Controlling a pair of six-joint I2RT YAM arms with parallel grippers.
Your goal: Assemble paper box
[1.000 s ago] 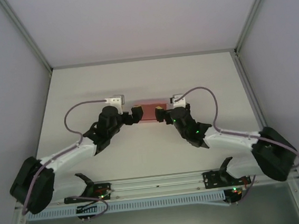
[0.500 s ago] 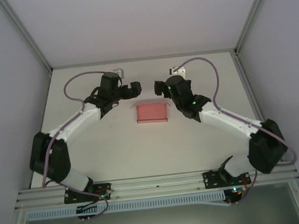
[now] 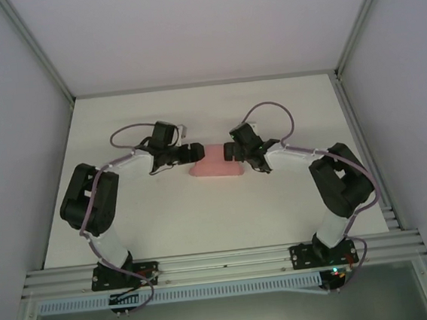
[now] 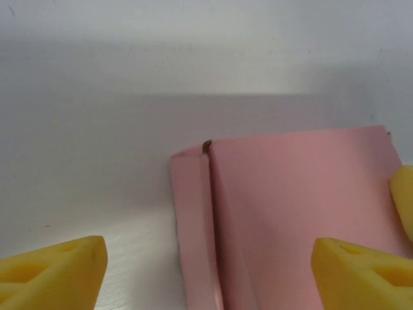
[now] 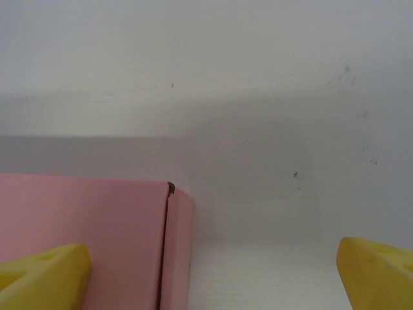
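In the left wrist view the pink box [image 4: 290, 213] runs off the bottom and right edges, and the yellow fingertips [image 4: 55, 268] of the left hand [image 4: 206, 271] are cut off at the bottom corners. From above, the left hand and the right hand [image 3: 230, 150] cover the box's upper corners; whether they touch it is too small to tell.

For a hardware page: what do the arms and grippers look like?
The left arm and right arm have white links and bulky black joints, each trailing a lilac cable. The left gripper and right gripper are black, with yellow wedge fingertips.
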